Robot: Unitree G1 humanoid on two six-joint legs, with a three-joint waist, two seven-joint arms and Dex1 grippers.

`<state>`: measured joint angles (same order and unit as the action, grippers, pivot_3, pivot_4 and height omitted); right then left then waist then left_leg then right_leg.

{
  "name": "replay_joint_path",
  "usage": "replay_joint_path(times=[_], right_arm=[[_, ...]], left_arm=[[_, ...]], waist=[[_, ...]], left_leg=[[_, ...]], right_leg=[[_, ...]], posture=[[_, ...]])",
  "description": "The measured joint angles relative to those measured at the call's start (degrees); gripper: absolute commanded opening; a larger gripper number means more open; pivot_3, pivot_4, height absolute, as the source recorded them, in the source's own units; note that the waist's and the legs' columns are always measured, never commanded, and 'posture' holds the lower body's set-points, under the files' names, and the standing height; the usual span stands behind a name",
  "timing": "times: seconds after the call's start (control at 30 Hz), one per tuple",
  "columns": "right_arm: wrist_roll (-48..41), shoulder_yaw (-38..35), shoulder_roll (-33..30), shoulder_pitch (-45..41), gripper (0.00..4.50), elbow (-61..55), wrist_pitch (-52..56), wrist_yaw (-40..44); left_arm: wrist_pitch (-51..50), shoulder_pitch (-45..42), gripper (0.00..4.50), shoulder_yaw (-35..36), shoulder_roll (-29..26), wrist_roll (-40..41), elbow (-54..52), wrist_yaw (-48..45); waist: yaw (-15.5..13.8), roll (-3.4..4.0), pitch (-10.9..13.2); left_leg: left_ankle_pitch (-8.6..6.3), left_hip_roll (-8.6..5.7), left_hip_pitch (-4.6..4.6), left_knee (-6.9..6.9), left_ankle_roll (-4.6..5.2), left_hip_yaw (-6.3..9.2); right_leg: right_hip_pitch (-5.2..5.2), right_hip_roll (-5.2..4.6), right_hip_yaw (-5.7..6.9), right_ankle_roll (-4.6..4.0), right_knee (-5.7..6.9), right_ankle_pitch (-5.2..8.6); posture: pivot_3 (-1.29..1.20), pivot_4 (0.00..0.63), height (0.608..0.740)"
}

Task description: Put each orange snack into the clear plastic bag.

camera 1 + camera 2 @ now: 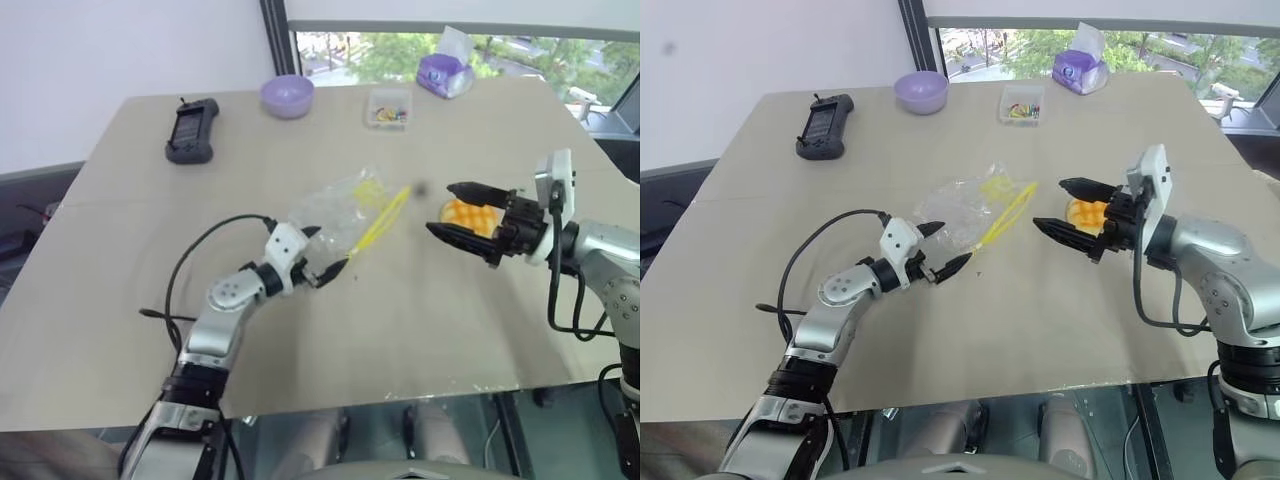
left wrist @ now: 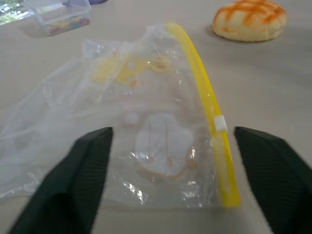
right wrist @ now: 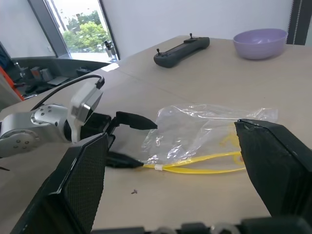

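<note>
A beige bench holds a clear plastic bag lying flat near its middle, its yellow seal strip running along the bag's right edge. The left hand sits at the bag's near end with its two black fingers spread wide, one on each side of the bag's near corner; whether they touch it is unclear. To the right of the bag, apart from it, a round orange snack with a crosshatch top rests on the bench. The right hand hovers over that snack, its fingers spread and pointing left toward the bag, holding nothing. Along the far edge sit a black handheld controller at the left, a purple bowl, a small clear box of colourful bits, and a purple tissue pack.
</note>
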<state>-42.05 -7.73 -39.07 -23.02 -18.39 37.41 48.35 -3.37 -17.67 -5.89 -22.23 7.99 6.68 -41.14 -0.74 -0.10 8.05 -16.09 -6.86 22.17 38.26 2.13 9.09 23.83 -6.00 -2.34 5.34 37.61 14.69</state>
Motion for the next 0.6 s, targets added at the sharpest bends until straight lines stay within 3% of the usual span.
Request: replay_joint_path(times=[0.3, 0.33, 0.4, 0.6], right_arm=[[0.2, 0.0, 0.0, -1.1, 4.5, 0.4, 0.0, 0.1], [0.2, 0.0, 0.0, -1.1, 4.5, 0.4, 0.0, 0.1], [0.2, 0.0, 0.0, -1.1, 4.5, 0.4, -0.1, 0.0], [0.2, 0.0, 0.0, -1.1, 4.5, 0.7, -0.1, -0.2]], left_arm=[[-2.8, -3.1, 4.47, -6.8, 0.1, -9.1, -0.8, 3.9], [-3.5, -4.0, 3.93, -7.3, 0.2, -10.1, -0.4, 5.0], [-4.6, -4.8, 3.37, -7.5, 0.8, -10.6, 0.4, 6.3], [-6.3, -4.5, 0.81, -7.7, 0.8, -10.4, 0.7, 6.4]], waist=[[-0.3, -0.03, 0.0], [-0.2, -0.03, 0.0], [-0.1, -0.03, 0.0], [0.3, 0.01, 0.0]], left_leg=[[0.0, -0.01, -0.16, 0.01, 0.0, 0.01], [-0.01, -0.02, -0.22, 0.01, 0.01, 0.0], [-0.01, -0.02, -0.26, 0.01, 0.01, -0.02], [0.0, 0.04, -0.4, 0.0, 0.0, -0.14]], right_leg=[[-0.19, -0.01, 0.02, 0.0, 0.02, 0.0], [-0.26, 0.0, 0.02, 0.01, 0.03, 0.0], [-0.26, 0.0, 0.0, 0.01, 0.09, -0.01], [-0.26, 0.01, -0.13, 0.01, 0.24, 0.0]], posture=[[0.0, 0.15, 0.736], [0.0, 0.15, 0.736], [0.0, 0.15, 0.736], [0.0, 0.15, 0.736]])
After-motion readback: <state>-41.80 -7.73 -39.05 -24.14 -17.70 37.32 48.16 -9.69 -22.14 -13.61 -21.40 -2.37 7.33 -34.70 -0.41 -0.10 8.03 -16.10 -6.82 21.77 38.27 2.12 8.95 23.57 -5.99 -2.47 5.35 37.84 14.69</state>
